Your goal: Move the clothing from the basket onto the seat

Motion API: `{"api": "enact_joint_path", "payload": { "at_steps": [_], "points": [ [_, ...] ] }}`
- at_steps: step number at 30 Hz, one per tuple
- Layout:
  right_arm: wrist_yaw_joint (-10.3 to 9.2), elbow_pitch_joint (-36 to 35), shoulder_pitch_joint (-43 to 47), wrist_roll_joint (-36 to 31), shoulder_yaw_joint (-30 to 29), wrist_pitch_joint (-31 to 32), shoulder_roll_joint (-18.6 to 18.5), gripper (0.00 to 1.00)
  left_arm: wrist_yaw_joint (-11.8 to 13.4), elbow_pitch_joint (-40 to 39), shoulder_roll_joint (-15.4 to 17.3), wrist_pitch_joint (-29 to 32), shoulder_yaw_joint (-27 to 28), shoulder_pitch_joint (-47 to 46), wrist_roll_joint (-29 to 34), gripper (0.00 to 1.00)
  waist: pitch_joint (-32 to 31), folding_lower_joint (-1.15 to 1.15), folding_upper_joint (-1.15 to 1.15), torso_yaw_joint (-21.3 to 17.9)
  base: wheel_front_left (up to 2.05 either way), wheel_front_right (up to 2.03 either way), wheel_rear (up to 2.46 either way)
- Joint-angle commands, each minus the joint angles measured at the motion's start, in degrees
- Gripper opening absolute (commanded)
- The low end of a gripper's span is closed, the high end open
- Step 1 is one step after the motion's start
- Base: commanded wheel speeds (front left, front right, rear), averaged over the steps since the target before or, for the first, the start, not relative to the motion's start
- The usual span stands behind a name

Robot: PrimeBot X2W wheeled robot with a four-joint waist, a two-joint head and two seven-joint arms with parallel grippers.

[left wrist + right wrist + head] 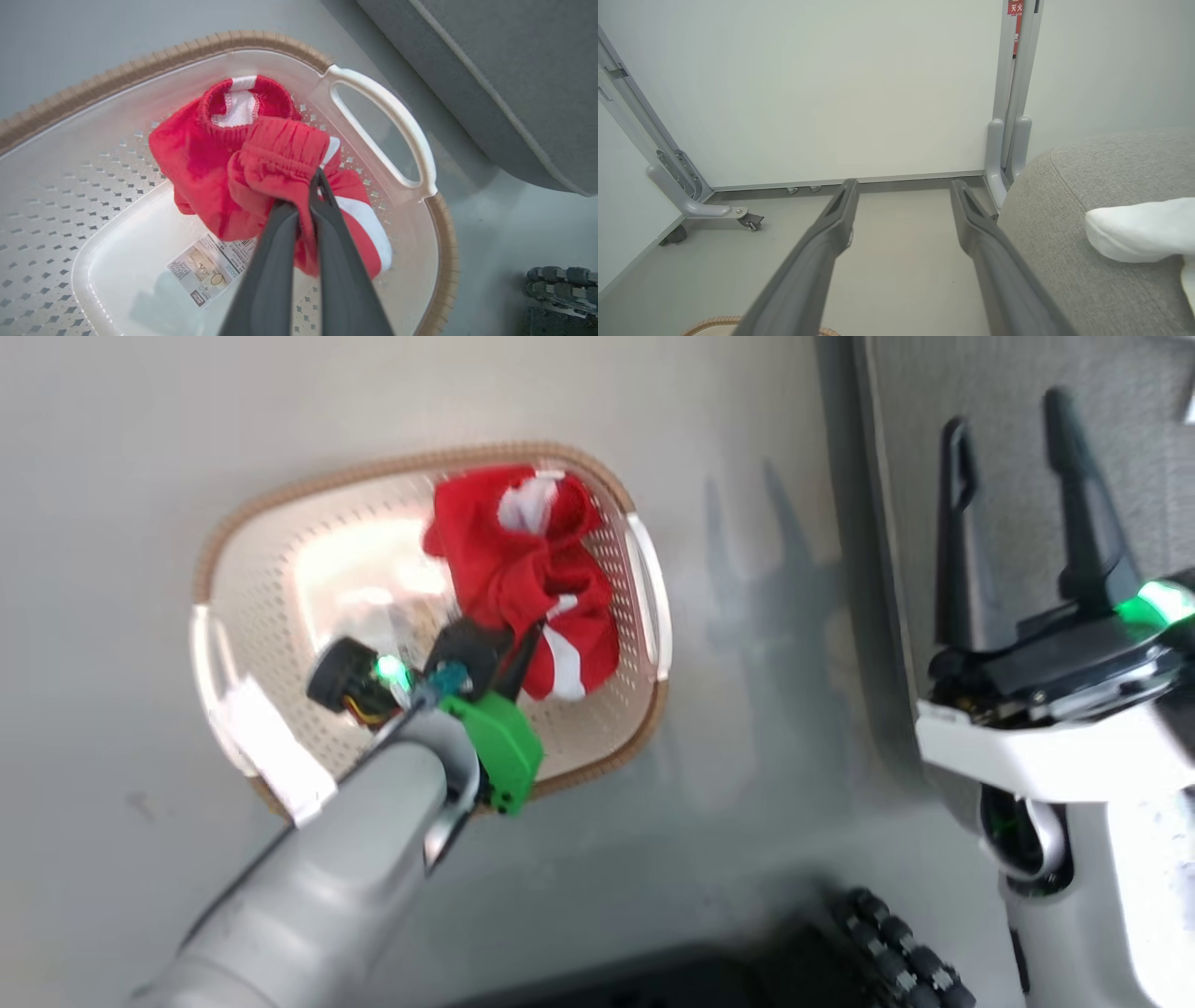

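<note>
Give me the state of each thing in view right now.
left tool, shut on the clothing.
right tool, open, empty.
clothing, bunched inside the basket.
basket, upright on the floor.
seat, bearing a white cloth item.

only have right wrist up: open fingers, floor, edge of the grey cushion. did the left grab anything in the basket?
Observer: Yes, the left gripper is shut on the red clothing, with fabric pinched between its fingers.
Operator: lifted out?
Observer: No, the clothing lies bunched inside the basket, at the end by one white handle.
Operator: anything else in there?
Observer: A printed label on the basket's bottom, next to the clothing.
Operator: where's the seat from there?
Observer: In the head view the seat stands to the basket's right, with a strip of floor between them.
</note>
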Motion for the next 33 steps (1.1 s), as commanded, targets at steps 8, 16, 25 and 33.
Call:
{"api": "enact_joint_path", "payload": {
  "at_steps": [8,16,25,33],
  "points": [
    [-0.06,4.6,8.2,0.9,1.5,-0.1,-0.2,1.00,1.0,-11.5,0.9,0.0,11.7,14.1,10.4,0.00,-25.8,0.00,0.00,6.4,0.00,0.00,0.00],
    [-0.06,7.7,14.8,2.4,2.6,-0.1,-0.2,1.00,0.4,-21.6,0.2,0.0,22.4,24.3,17.0,0.00,-37.4,0.00,0.00,6.1,0.00,0.00,0.00],
    [-0.06,10.3,20.4,2.9,4.9,-0.1,-0.2,1.00,-1.5,-30.1,-2.2,0.0,30.9,30.5,21.0,0.00,-45.7,0.00,0.00,5.3,0.00,0.00,0.00],
    [-0.06,11.6,22.1,2.6,7.1,-0.1,-0.2,1.00,-3.9,-33.8,-4.3,0.0,32.9,29.9,22.8,0.00,-48.3,0.00,0.00,5.1,0.00,0.00,0.00]
  ]
}}
